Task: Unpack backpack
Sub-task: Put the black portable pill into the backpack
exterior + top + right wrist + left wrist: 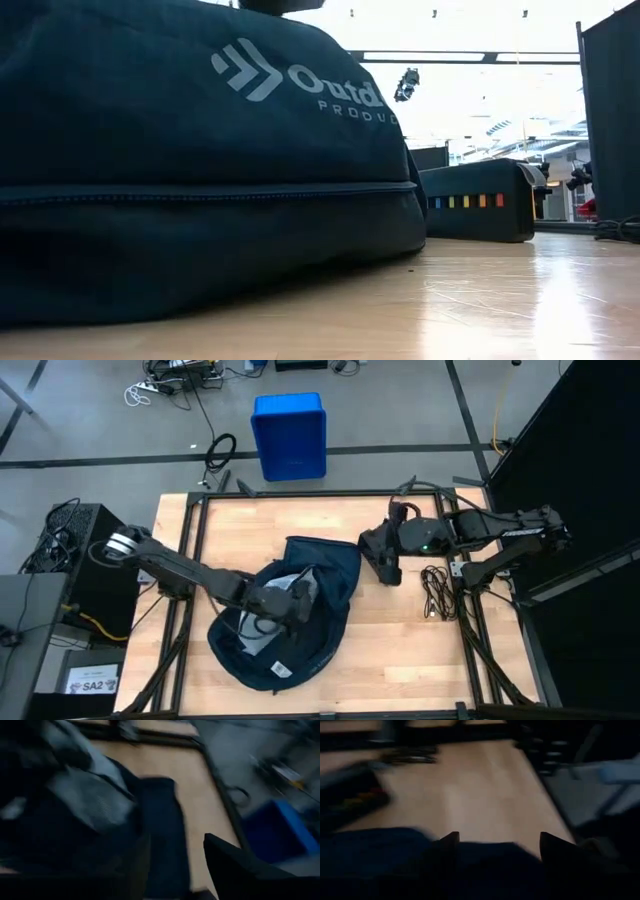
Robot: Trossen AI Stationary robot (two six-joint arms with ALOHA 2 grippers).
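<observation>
1. Evidently you are looking at an unpacking that is only getting under way: the backpack (pixel 300 610) is lying open near the middle of the table (pixel 400 650), its pale lining showing.
2. Beside the backpack's far edge, a dark pouch with coloured dots (pixel 480 202) is sitting on the table, possibly unpacked.
3. Just beyond that pouch, a coiled black cable (pixel 435 592) is lying.
4. What is remaining inside the backpack is not showing clearly; you cannot tell its contents.
5. The left tool (pixel 497 845) is hovering over the backpack's opening, fingers spread wide, gripping nothing.
6. The right tool (pixel 172 857) is hanging at the backpack's far edge, partly open, empty as well.
</observation>
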